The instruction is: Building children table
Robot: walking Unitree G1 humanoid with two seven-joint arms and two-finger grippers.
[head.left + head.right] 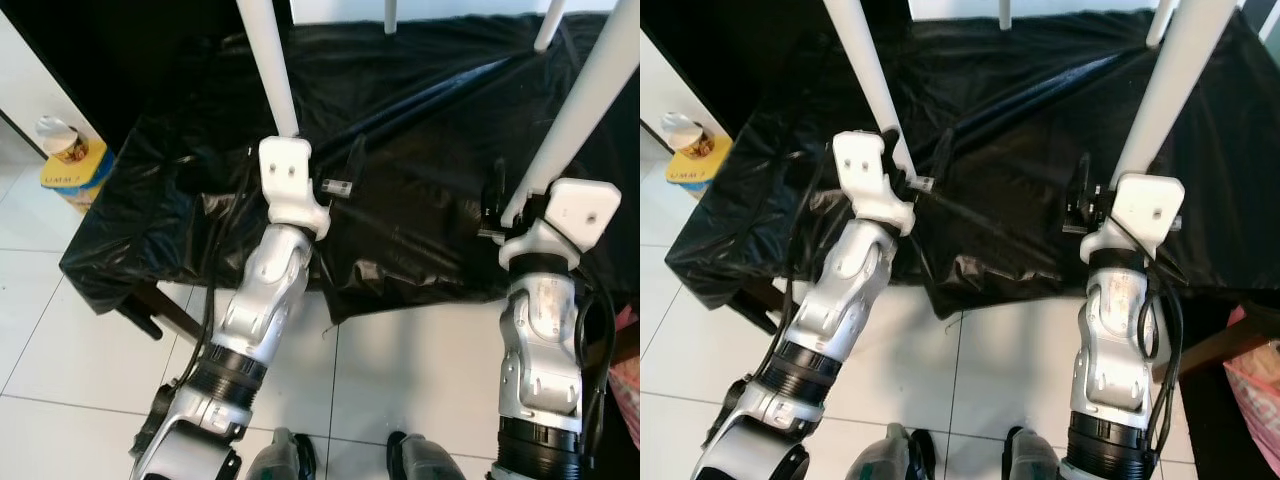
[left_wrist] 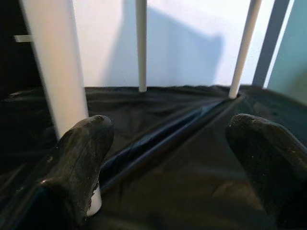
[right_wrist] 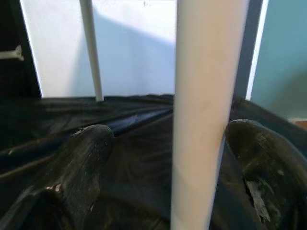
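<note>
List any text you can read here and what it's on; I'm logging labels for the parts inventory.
Nothing reads clearly.
Yellow box on the floor: dark print on its side, too blurred to read.
Cup on the box: printed pattern, no legible words.
White legs, black sheet, left gripper, right gripper: no text.

Two silver arms point(image 1: 262, 300) with ribbed black collars lower down, each ending in a white wrist housing point(image 1: 288, 175) showing small screws. Black cables point(image 1: 1164, 330) loop beside the right forearm. The fingers point(image 2: 79, 163) are matt black (scuffed, possibly rubbery).
</note>
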